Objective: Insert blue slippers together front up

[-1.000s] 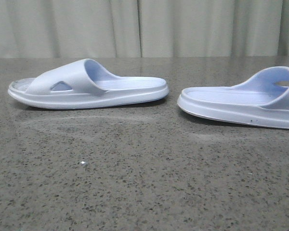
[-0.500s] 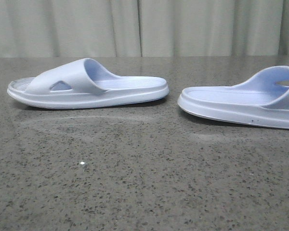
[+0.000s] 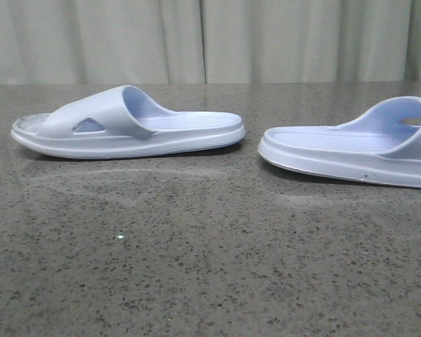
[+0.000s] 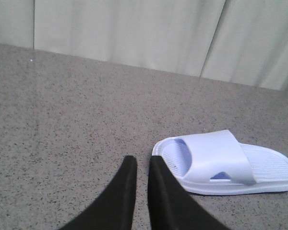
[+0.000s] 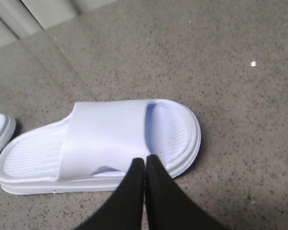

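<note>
Two pale lavender-blue slippers lie sole-down on the dark speckled table, heels toward each other. The left slipper [image 3: 126,126] points its toe left; the right slipper [image 3: 358,151] runs off the right edge. Neither gripper shows in the front view. In the left wrist view my left gripper [image 4: 143,162] hangs over bare table beside the toe of the left slipper [image 4: 230,160], its jaws nearly together with a thin gap, empty. In the right wrist view my right gripper [image 5: 145,160] is shut and empty over the near side of the right slipper [image 5: 101,139], by its strap.
A pale curtain [image 3: 210,38] hangs behind the table's far edge. A small white speck [image 3: 120,239] lies on the table in front of the left slipper. The other slipper's heel [image 5: 0,132] shows at the edge of the right wrist view.
</note>
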{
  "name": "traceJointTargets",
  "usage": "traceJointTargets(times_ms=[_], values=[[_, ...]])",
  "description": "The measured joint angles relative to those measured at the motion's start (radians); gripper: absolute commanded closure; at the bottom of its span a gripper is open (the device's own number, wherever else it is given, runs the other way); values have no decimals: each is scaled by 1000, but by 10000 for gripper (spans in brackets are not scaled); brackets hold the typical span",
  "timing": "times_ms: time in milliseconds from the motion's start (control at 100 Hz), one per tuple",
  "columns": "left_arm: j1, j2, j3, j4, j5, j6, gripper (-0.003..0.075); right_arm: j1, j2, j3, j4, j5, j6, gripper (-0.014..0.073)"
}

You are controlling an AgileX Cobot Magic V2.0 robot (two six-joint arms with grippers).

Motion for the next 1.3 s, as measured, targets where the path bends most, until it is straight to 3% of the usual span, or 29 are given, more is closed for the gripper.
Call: traceJointTargets(times_ms=[90,160,290,760,950,1090,1300], values=[[0,47,-15,-29,16,12,592,0,39,-23,-9,35,0,377],[0,80,-25,-48,27,21,535,0,57,-35,-13,52,0,315],[0,136,-44,-76,44,41,487,0,92,-54,-45,54,0,315],[0,346,-151,-106,111,120,483,-4,461,-210,-97,52,0,315],[0,411,-171,-138,112,166,483,-71,582,-248,-97,54,-2,315],[0,461,-177,-195,112,225,483,-124,620,-266,-64,80,-82,315],[0,524,-179,-308,103,335,483,-196,675,-287,96,121,-254,315]])
